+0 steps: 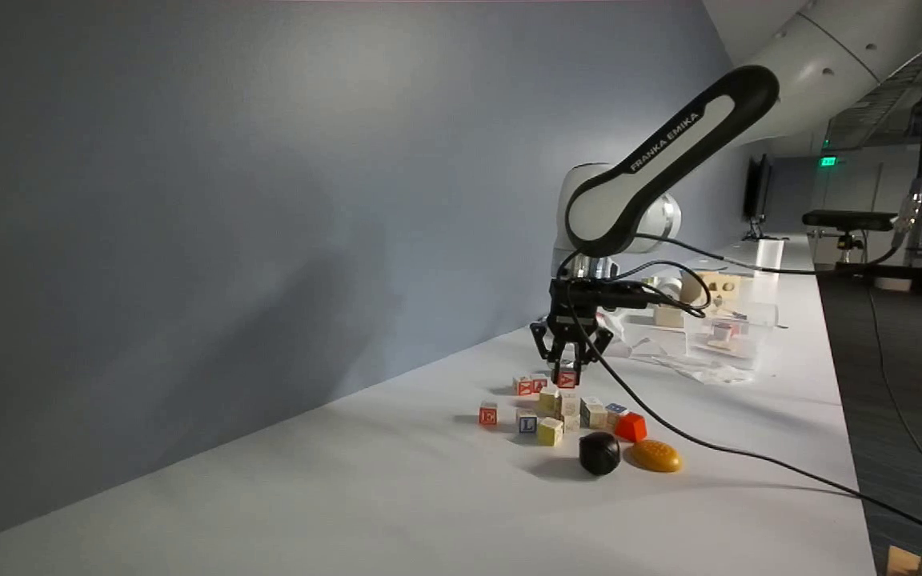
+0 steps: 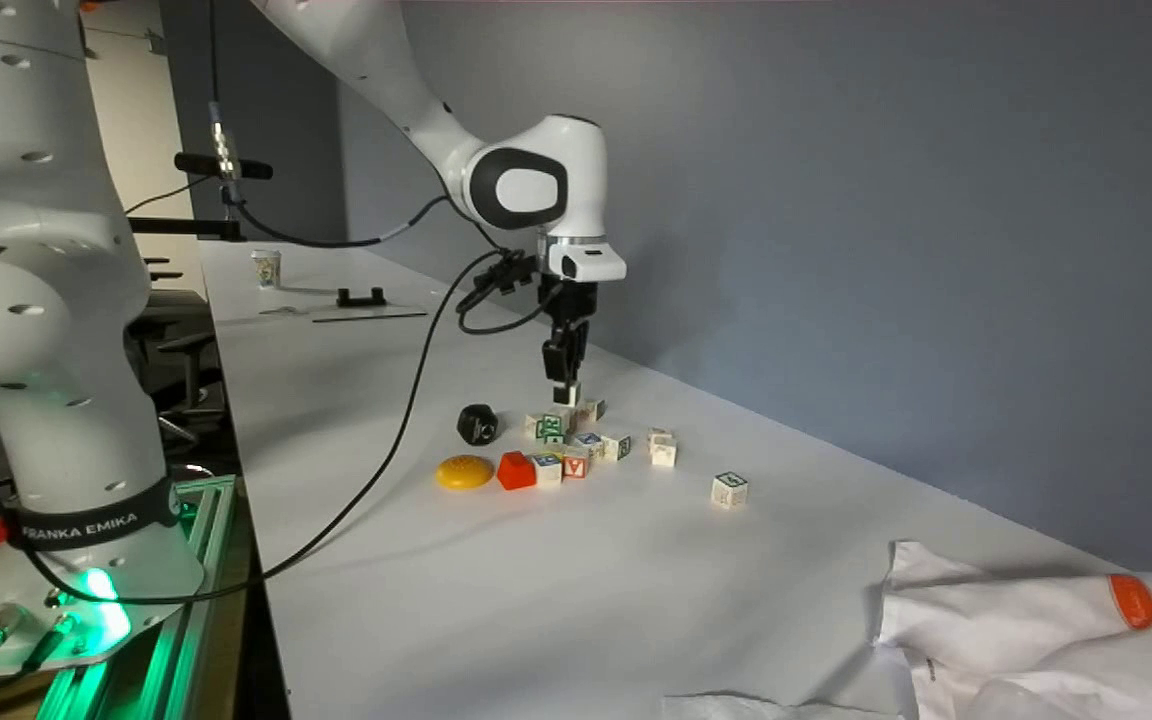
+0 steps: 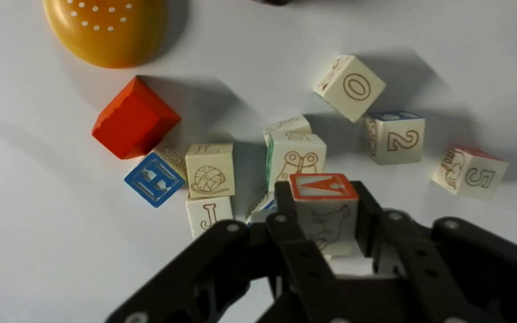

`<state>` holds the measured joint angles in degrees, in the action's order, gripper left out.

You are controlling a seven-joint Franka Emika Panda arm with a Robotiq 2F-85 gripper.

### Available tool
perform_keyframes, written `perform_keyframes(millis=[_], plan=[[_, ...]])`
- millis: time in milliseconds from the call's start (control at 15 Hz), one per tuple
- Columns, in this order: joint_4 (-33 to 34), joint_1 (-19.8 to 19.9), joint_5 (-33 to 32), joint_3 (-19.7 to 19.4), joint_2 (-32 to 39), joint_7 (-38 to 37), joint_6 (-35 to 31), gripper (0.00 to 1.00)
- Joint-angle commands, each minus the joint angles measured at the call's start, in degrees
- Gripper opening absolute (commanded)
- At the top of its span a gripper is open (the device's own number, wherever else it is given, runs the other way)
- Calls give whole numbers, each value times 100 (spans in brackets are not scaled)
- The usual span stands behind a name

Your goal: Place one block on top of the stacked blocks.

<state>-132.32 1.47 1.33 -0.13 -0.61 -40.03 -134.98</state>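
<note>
My gripper (image 3: 323, 214) is shut on a block with a red letter A (image 3: 326, 224) in the wrist view. The held block appears raised above the table. In the exterior views the gripper (image 1: 566, 373) (image 2: 566, 392) points down close to the stacked blocks (image 1: 568, 403). The stack is a short pale pile, also in the other picture with green letters (image 2: 553, 428). In the wrist view the stack's top block, with a butterfly drawing (image 3: 298, 154), lies just beyond the held block, which partly covers it. I cannot tell the exact gap between them.
Several loose letter blocks (image 3: 395, 138) lie around the stack. An orange-red block (image 3: 135, 119), a yellow-orange oval piece (image 3: 106, 31) and a black round piece (image 1: 599, 454) lie near. A cable (image 1: 717, 448) hangs across the table. A clear bin (image 1: 725, 340) stands farther along.
</note>
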Motion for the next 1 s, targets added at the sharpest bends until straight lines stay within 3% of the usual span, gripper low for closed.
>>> perform_keyframes(millis=[0, 933], plan=[[248, -107, 38, 49, 222, 12, 259, 13], [157, -296, -335, 65, 129, -584, 313, 13]])
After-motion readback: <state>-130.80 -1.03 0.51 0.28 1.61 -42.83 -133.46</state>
